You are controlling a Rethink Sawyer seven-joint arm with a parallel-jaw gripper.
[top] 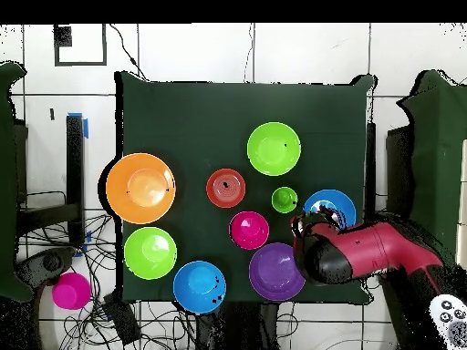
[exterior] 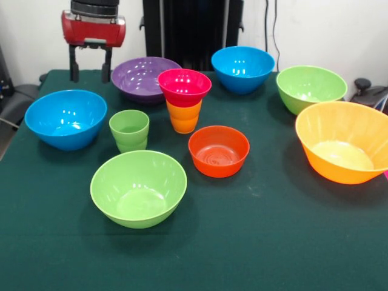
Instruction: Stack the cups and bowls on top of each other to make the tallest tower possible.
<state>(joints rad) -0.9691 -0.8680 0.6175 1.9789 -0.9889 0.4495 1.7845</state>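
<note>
A small magenta bowl (exterior: 184,86) sits on top of the orange cup (exterior: 185,117) at mid-table; from overhead only the magenta bowl (top: 249,230) shows. The light green cup (exterior: 129,129) (top: 285,199) stands alone beside them. The small orange-red bowl (exterior: 219,150) (top: 225,188) sits in the middle. Around them are two blue bowls (exterior: 65,118) (exterior: 242,68), a purple bowl (exterior: 143,77) (top: 274,271), two light green bowls (exterior: 138,188) (exterior: 310,88) and the large orange bowl (exterior: 344,140) (top: 140,188). My gripper (exterior: 90,70) (top: 308,228) hangs open and empty at the table's far side, between the purple bowl and a blue bowl.
The table has a dark green cloth (exterior: 254,242). In the overhead view the arm (top: 374,251) covers part of one blue bowl (top: 330,208). A magenta round object (top: 70,290) lies off the table among cables.
</note>
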